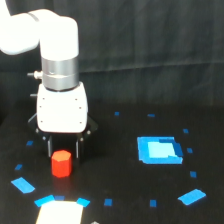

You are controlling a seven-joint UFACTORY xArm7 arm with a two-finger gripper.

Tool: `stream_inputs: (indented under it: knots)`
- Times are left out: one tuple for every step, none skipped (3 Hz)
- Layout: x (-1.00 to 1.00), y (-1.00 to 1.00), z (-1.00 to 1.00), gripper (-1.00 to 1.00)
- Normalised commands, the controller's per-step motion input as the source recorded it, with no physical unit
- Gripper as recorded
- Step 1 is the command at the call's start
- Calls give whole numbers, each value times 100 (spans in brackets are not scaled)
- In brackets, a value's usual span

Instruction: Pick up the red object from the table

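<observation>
The red object is a small orange-red faceted block that stands upright on the black table, in the exterior view's left half. My gripper hangs straight down from the white arm head, directly above the block. Its two dark fingers stand apart, one on each side of the block's top, with small gaps showing. The gripper is open and the block rests on the table.
A bright blue square lies on the table to the exterior view's right. Small blue tape marks dot the surface. A white patch with blue corners sits at the front edge. A black curtain hangs behind.
</observation>
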Motion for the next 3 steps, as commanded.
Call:
stream_inputs:
  knots:
    - [30,-65,-100,-100]
    - [16,-4,61,-100]
    - [14,80,100,-100]
